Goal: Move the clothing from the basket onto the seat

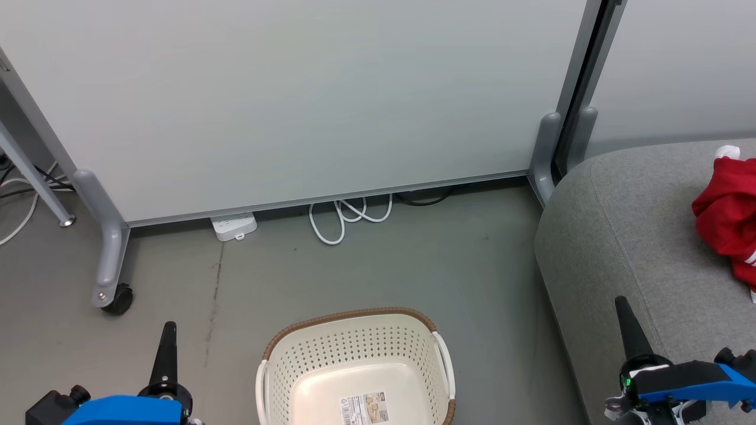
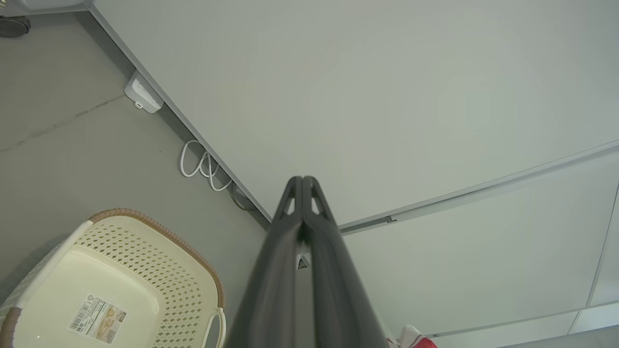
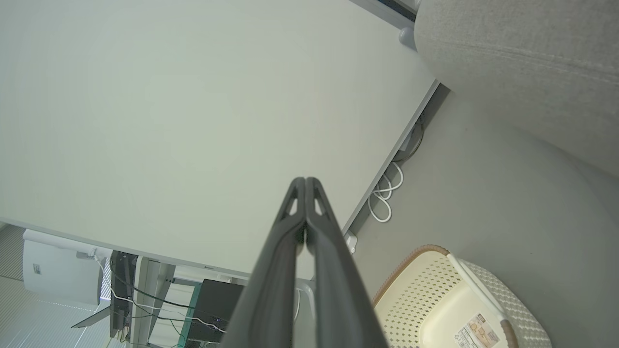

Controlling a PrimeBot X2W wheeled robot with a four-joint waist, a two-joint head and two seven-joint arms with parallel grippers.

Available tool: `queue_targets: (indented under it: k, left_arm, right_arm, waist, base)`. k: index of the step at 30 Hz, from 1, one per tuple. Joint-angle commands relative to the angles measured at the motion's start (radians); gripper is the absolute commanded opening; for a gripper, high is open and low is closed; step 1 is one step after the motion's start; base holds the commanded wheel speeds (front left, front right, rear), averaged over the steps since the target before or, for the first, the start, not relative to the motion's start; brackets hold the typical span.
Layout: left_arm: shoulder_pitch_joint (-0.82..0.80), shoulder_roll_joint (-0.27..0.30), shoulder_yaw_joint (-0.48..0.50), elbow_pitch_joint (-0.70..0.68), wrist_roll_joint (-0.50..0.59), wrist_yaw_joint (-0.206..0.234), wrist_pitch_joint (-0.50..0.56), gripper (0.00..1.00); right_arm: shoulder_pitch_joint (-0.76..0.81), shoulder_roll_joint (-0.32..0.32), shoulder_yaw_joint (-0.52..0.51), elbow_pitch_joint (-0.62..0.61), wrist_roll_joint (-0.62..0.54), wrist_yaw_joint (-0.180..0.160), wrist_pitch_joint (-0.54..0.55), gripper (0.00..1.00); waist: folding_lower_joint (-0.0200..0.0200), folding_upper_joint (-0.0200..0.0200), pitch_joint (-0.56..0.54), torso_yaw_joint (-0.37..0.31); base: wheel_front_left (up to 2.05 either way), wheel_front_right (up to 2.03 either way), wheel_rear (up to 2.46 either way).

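**A:** How are the hands set?

**B:** The left gripper [image 1: 168, 339] has its two fingers pressed flat together with nothing between them, pointing forward, nearly level, above the floor [image 1: 384, 265]. The right gripper [image 1: 626, 321] is the same, pinched tight and empty, just by the rounded front corner of the seat [image 1: 620, 224].

**A:** And the basket?

**B:** The basket [image 1: 354, 316] stands on the floor between the two arms. Its bottom is bare but for a label [image 1: 365, 409], with no red in it.

**A:** So where is the clothing?

**B:** The clothing [image 1: 726, 218] is a bunched red heap on the seat, beyond the right gripper and off to its right, well apart from the left. It is too crumpled to show a long axis, and the frame edge cuts it, so I cannot tell whether it is one garment or two.

**A:** Which arm, then?

**B:** The right is nearer, though I judge there is nothing left to lift
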Motion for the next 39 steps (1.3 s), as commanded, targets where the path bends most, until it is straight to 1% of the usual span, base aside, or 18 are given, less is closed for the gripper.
queue_targets:
  k: [1,12,39]
  left_arm:
    - [-0.018,0.006,0.008,-0.015,-0.030,-0.003,0.009,0.00]
    - [-0.019,0.006,0.025,-0.030,-0.127,-0.004,0.035,0.00]
    - [-0.019,0.007,0.055,-0.061,-0.327,-0.006,0.090,0.00]
  right_arm:
    - [-0.029,0.003,-0.004,-0.009,0.033,0.000,0.007,0.00]
    - [-0.034,0.005,-0.010,-0.008,0.142,0.000,0.021,0.00]
    - [-0.046,0.012,-0.022,-0.004,0.363,0.000,0.048,0.00]
  waist:
    - [0.0001,0.0000,0.000,0.000]
    - [0.0001,0.0000,0.002,-0.002]
    - [0.0001,0.0000,0.007,-0.005]
  base:
    - [0.00,0.00,0.00]
    - [0.00,0.00,0.00]
    - [0.00,0.00,0.00]
